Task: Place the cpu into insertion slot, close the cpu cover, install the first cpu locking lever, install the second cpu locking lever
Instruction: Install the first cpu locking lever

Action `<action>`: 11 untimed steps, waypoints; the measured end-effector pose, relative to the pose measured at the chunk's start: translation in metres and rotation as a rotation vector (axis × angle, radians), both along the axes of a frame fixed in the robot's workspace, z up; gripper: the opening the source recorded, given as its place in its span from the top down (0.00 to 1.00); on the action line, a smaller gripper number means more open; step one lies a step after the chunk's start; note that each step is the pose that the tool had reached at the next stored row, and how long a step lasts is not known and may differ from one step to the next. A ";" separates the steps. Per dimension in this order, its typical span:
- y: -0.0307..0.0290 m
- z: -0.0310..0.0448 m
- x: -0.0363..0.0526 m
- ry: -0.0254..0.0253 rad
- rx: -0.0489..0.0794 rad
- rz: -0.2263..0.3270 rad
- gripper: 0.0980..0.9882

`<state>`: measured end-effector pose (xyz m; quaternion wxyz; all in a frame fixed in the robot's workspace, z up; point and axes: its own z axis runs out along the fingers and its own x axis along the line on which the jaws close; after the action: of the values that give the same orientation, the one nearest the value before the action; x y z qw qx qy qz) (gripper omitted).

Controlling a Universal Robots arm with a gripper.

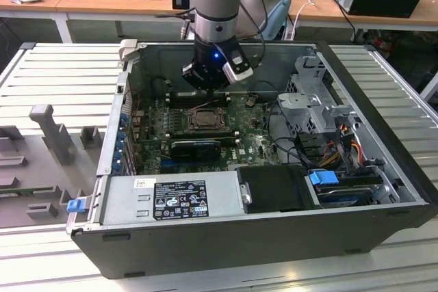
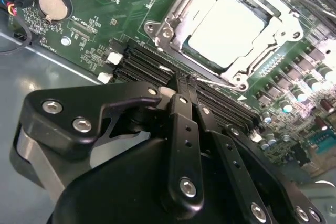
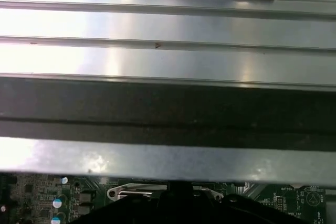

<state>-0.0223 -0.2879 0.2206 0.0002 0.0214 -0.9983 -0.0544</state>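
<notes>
Black hand (image 2: 185, 85) seen with fingers together, gripping nothing, poised just beside pale silver-grey square cpu (image 2: 233, 27) seated under thin silver metal cpu cover (image 2: 176, 22)

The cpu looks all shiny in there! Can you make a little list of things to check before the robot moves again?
1. cpu lying flat in the insertion slot: ok.
2. cpu cover down over the chip's edges: ok.
3. Locking levers latched: cannot tell; one thin lever runs beside the socket.
4. tool near that lever: ok, its fingers look closed together.
5. tool free of the memory slots: cannot tell.
</notes>
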 end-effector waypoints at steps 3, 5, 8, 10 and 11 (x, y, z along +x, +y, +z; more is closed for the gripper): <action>0.0000 -0.0037 0.0027 0.0001 0.000 0.019 0.99; 0.0000 -0.0057 0.0040 0.0000 0.000 0.029 0.99; 0.0000 -0.0086 0.0049 0.0000 0.000 0.041 0.99; 0.0000 -0.0112 0.0060 0.0000 0.000 0.053 0.99; 0.0000 -0.0116 0.0060 0.0001 0.000 0.054 0.99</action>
<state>-0.0162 -0.2879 0.2090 0.0017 0.0481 -0.9974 -0.0542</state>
